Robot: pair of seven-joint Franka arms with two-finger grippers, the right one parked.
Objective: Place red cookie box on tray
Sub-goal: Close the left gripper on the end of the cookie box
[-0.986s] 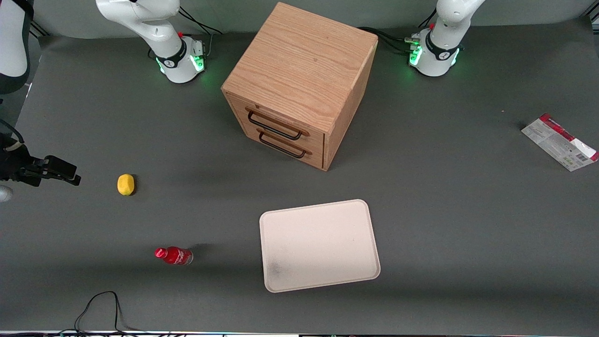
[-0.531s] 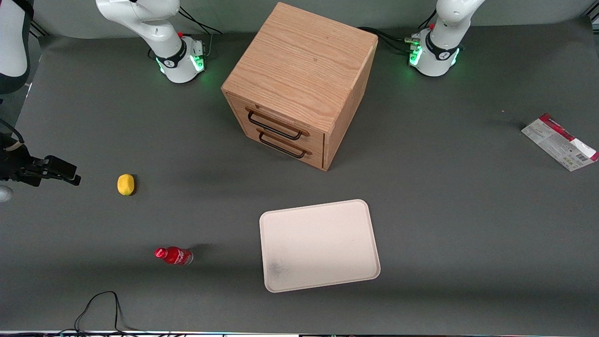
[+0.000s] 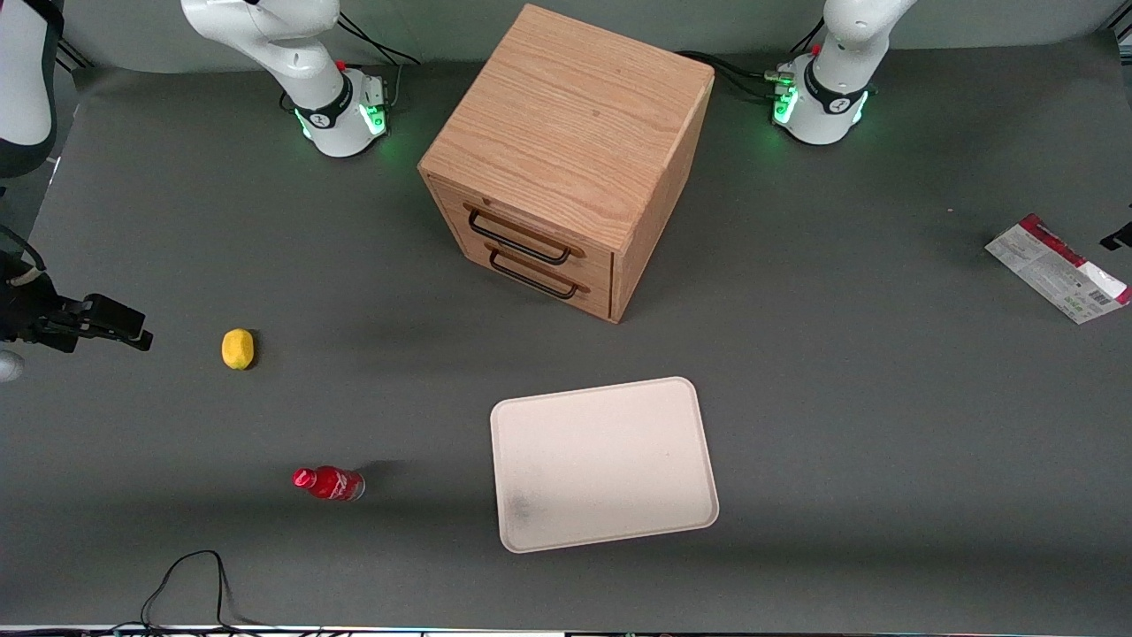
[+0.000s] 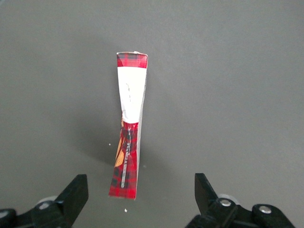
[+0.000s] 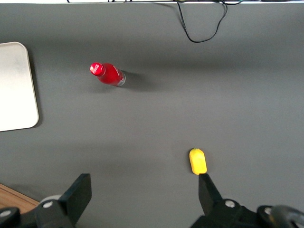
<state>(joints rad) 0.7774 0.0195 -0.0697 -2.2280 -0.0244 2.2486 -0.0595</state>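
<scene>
While the flat red cookie box [image 3: 1055, 268], a thin carton with a tartan-red print, a white end and a pale printed face with a barcode, lies on the dark grey table mat [image 3: 840, 398] toward the working arm's end, the large cream-white rectangular tray [image 3: 604, 463] with its low rim sits well apart from it, nearer the front camera and in front of the wooden two-drawer cabinet [image 3: 566, 159]. Nothing rests on the tray yet.

Seen from the left wrist camera, the left gripper [image 4: 140, 199] hovers above the box with its fingers spread wide, each black fingertip [image 4: 76, 192] standing clear of the carton's sides and gripping nothing. In the front view only a dark tip [image 3: 1119, 236] of it shows at the frame's edge, just beside the box.

Several risks follow from this, as I judge it. Because the carton is so thin, fingers that descend too little would close on air, and those that go too deep would jam against the mat. A pinch off-centre could let the long box swing or slip during the long carry to the tray. Its light cardboard may also buckle under a hard squeeze.
</scene>
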